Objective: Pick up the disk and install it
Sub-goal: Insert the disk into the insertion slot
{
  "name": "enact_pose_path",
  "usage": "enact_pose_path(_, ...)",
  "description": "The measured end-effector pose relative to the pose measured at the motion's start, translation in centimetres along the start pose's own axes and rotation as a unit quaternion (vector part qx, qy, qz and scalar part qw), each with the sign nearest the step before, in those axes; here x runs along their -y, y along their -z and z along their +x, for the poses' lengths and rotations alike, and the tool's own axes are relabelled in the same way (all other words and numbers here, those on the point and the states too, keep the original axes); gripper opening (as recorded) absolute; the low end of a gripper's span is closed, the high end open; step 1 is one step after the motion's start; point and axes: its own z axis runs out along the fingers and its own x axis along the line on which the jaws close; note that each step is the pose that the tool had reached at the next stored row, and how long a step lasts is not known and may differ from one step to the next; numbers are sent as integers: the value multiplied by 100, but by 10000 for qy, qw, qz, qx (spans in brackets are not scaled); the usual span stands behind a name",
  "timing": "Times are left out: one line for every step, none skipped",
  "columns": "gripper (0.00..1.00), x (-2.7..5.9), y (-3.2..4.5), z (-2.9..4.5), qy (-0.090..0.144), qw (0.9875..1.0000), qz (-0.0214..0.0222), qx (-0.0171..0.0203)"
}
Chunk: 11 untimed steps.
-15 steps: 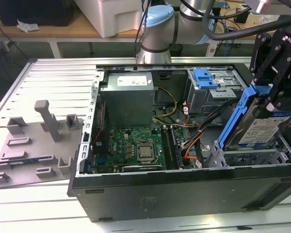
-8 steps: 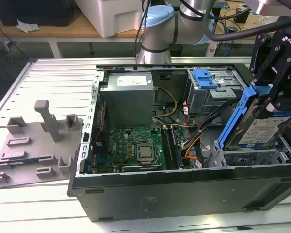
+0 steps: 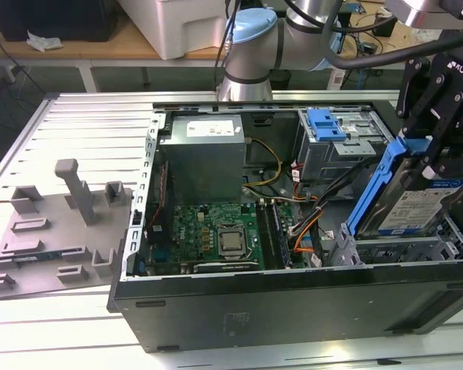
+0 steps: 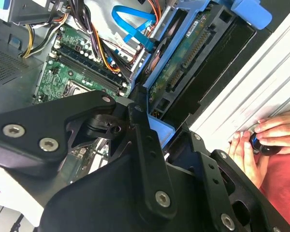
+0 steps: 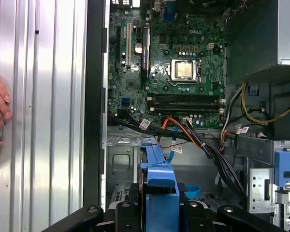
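- The flat silver-grey hard disk with blue plastic rails [image 3: 413,208] is being clamped, tilted, by the closed black gripper [image 3: 430,158].
- It is being held over the grey metal drive bay [image 3: 393,250] inside the open black computer case [image 3: 293,304].
- A green motherboard [image 3: 216,231] and a grey power-supply box [image 3: 204,158] are being housed there too.

Place: we read this as a robotics lab or test workshop, not a home or an office.
Work surface: slotted aluminium table [image 3: 77,131], filling the left and centre of the exterior view.
Robot: grey-and-blue arm base [image 3: 251,46] at upper centre. At the right edge its black gripper [image 3: 428,166] is clamped on the disk [image 3: 420,204].
Workpiece: open desktop computer case [image 3: 293,308] lying on its side, with motherboard and wiring exposed.
Fixture: grey holder plate [image 3: 54,231] with posts and slots, lower left.
Background: wooden bench [image 3: 100,50] along the top edge, carrying a white box [image 3: 185,27].
Person: in the second wrist view we note a hand [image 4: 278,130] resting on the table beside the case.
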Motion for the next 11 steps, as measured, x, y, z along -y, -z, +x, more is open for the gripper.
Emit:
enact_pose_path(37, 0, -2, 0, 0, 10000, 0, 0)
enact_pose_path(37, 0, -6, 0, 0, 10000, 0, 0)
enact_pose_path(37, 0, -8, 0, 0, 10000, 0, 0)
enact_pose_path(37, 0, -12, 0, 0, 10000, 0, 0)
enact_pose_path(37, 0, -15, 0, 1, 10000, 0, 0)
enact_pose_path(37, 0, -17, 1, 1, 10000, 0, 0)
enact_pose_path(37, 1, -20, 1, 1, 10000, 0, 0)
enact_pose_path(37, 1, -22, 1, 1, 10000, 0, 0)
enact_pose_path(37, 1, -25, 1, 1, 10000, 0, 0)
enact_pose_path(37, 1, -29, 1, 1, 10000, 0, 0)
enact_pose_path(37, 1, -32, 1, 1, 10000, 0, 0)
